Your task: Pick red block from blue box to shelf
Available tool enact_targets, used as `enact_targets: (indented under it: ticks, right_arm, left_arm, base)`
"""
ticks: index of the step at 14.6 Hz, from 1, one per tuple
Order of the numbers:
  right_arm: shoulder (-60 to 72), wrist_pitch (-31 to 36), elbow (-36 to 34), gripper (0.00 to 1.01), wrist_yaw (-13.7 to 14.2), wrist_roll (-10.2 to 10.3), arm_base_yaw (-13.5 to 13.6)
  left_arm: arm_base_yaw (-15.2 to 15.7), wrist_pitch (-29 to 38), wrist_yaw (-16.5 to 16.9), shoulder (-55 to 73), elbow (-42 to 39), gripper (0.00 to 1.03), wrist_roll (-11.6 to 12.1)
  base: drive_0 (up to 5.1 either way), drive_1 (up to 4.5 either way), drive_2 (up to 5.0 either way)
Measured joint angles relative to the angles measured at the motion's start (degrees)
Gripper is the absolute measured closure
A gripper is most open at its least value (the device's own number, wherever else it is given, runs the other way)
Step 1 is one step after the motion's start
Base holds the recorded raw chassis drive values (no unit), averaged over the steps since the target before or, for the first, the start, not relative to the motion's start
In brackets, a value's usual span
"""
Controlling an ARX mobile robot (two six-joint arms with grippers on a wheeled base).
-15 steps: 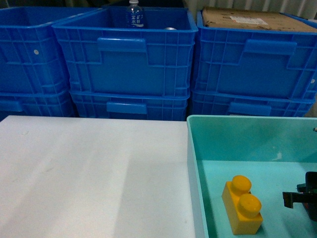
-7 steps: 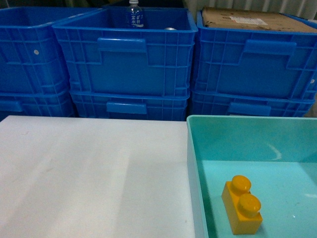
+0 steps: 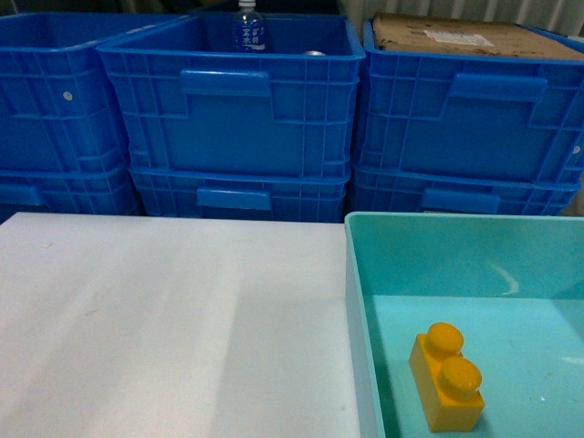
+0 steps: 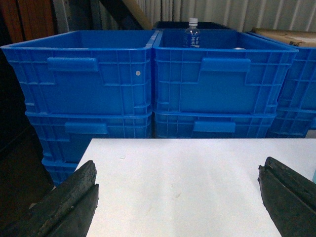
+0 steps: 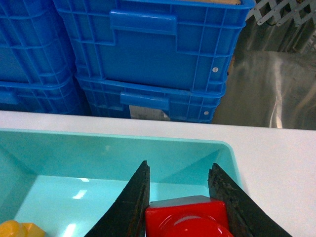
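In the right wrist view my right gripper (image 5: pixel 179 165) is shut on the red block (image 5: pixel 185 219), whose glossy top and stud show between the two dark fingers. It hangs over the right end of the blue box (image 5: pixel 148 136), a pale turquoise bin. The head view shows the same blue box (image 3: pixel 351 301) at the lower right, with neither gripper in sight. My left gripper (image 4: pixel 180 168) stands wide open over the white table (image 4: pixel 177 163) with nothing between its fingers. The shelf is out of view.
A yellow two-stud brick (image 3: pixel 445 379) lies in the bin, also showing as the yellow brick (image 5: pixel 15 229) at the lower left. Stacked dark blue crates (image 3: pixel 228 109) line the table's far edge; one holds a water bottle (image 3: pixel 247 27). A shiny grey surface (image 5: pixel 271 84) lies beyond the table's right.
A second ago the dark tip of the right gripper showed at the head view's right edge inside the bin. It has left that view; the yellow brick has not moved.
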Motion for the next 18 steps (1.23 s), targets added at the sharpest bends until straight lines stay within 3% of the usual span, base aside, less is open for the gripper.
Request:
enact_targets:
  ticks: [3, 6, 10, 13, 18]
  right_arm:
    - [-6.16, -2.91, 0.22, 0.72, -0.50, 0.37, 0.50]
    - [-12.83, -4.17, 0.63, 0.72, 2.49, 0.57, 4.90]
    - [-13.27, -2.99, 0.42, 0.72, 4.66, 0.39, 5.53]
    - [-13.20, 2.29, -0.24, 0.72, 6.51, -0.28, 6.73]
    - [-13.16, 3.76, -0.52, 0.72, 6.62, -0.24, 7.02]
  left_arm:
    - [0.00, 0.00, 0.00, 0.00, 0.00, 0.05, 0.00]
    - [0.00, 0.00, 0.02, 0.00, 0.00, 0.05, 0.00]
    - [0.00, 0.00, 0.02, 0.00, 0.00, 0.05, 0.00]
    - [0.00, 0.00, 0.02, 0.00, 0.00, 0.05, 0.00]
    - [0.00, 0.00, 0.02, 0.00, 0.00, 0.05, 0.00]
  base:
    - [0.0, 0.00, 0.0]
    - [0.0, 0.00, 0.0]
    - [0.0, 0.00, 0.0]
    - [0.0, 0.00, 0.0]
    - [0.0, 0.00, 0.0]
